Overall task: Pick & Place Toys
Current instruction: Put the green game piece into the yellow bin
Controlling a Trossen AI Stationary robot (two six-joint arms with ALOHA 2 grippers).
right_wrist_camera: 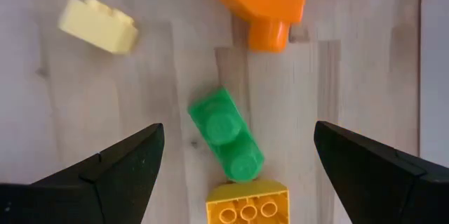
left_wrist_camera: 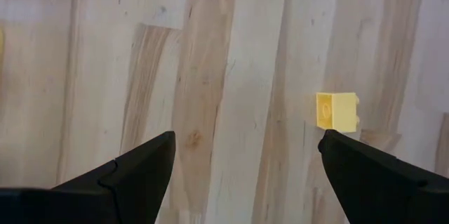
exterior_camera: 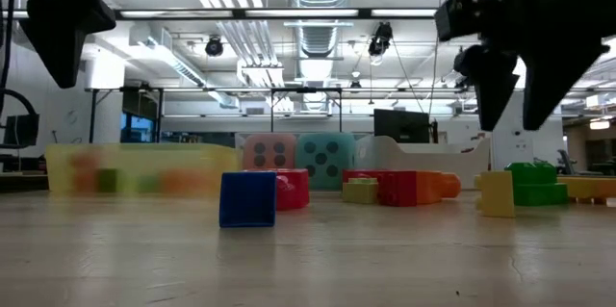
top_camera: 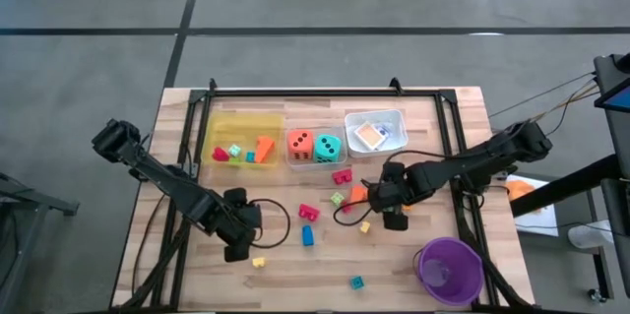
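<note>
Your right tool hangs open over the green block, framing it; your left tool gapes beside a yellow block.

Two matte black jointed arms trail thin black cables; each end effector carries wedge-shaped black fingers.

A pale wood plank counter stands on grey floor crossed by dark lines toward 12 o'clock. Beyond it, bright strip lights and silver ducts run overhead.
</note>
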